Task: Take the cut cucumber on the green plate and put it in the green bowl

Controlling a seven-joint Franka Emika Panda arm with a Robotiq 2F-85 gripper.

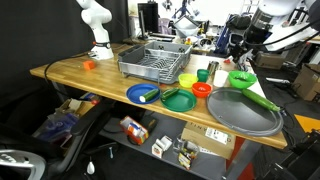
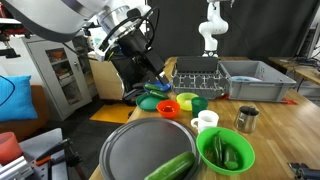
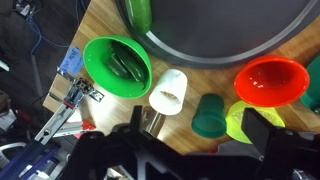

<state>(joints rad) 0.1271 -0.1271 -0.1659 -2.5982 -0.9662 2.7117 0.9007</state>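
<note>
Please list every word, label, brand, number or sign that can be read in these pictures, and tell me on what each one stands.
No text can be read in any view.
Cardboard box: carries a pale label, too small to read.
Small packages: coloured print, blurred and unreadable.
Green bowl and white cup: no markings visible.

Pale grey rounded arm (image 2: 45, 15), black cables (image 2: 148, 14), dark pincer (image 3: 200, 150)
</note>
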